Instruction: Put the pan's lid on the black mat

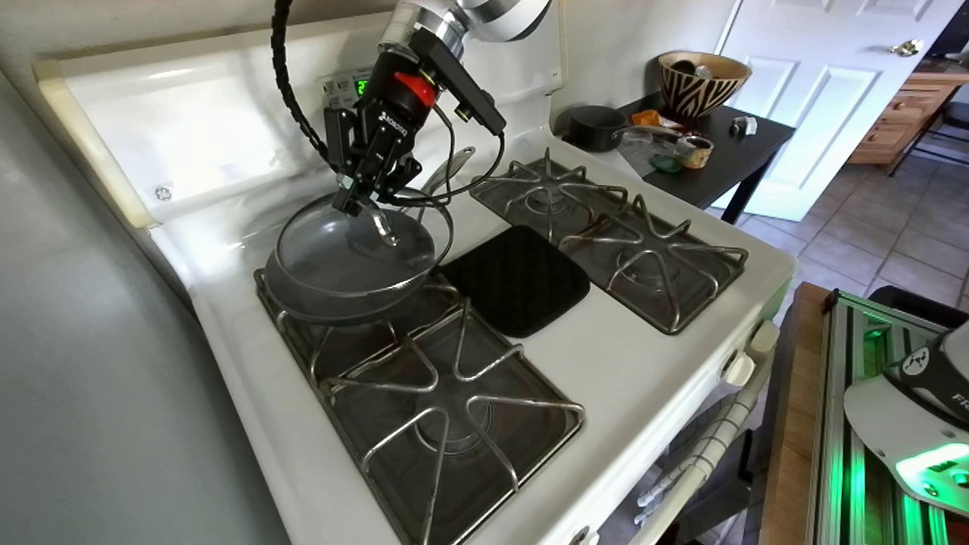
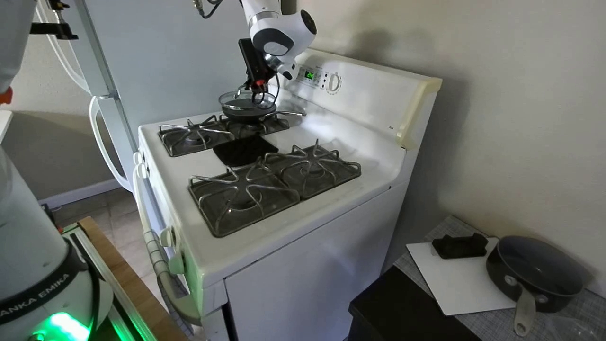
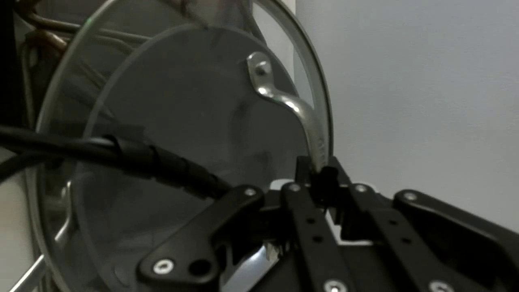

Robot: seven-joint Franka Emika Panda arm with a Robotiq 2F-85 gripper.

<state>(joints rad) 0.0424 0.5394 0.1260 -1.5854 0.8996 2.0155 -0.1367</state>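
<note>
The dark-grey pan [image 1: 325,309] sits on the back burner nearest the fridge, its silver handle pointing toward the stove's back panel. It also shows in an exterior view [image 2: 246,113]. The clear glass lid [image 1: 356,253] has a metal rim and an arched metal handle [image 3: 298,109]. My gripper [image 3: 320,170] is shut on this handle; the grasped end is hidden between the fingers. The lid appears a little above the pan and slightly offset from it, also in an exterior view [image 2: 232,98]. The black mat [image 1: 518,280] lies flat on the white stove middle, between the burner pairs [image 2: 245,150].
Metal burner grates [image 1: 454,409] rise on both sides of the mat. The stove's back panel [image 2: 360,94] stands close behind the gripper. The grey fridge side [image 3: 405,101] is near. A black cable [image 3: 162,166] hangs over the lid.
</note>
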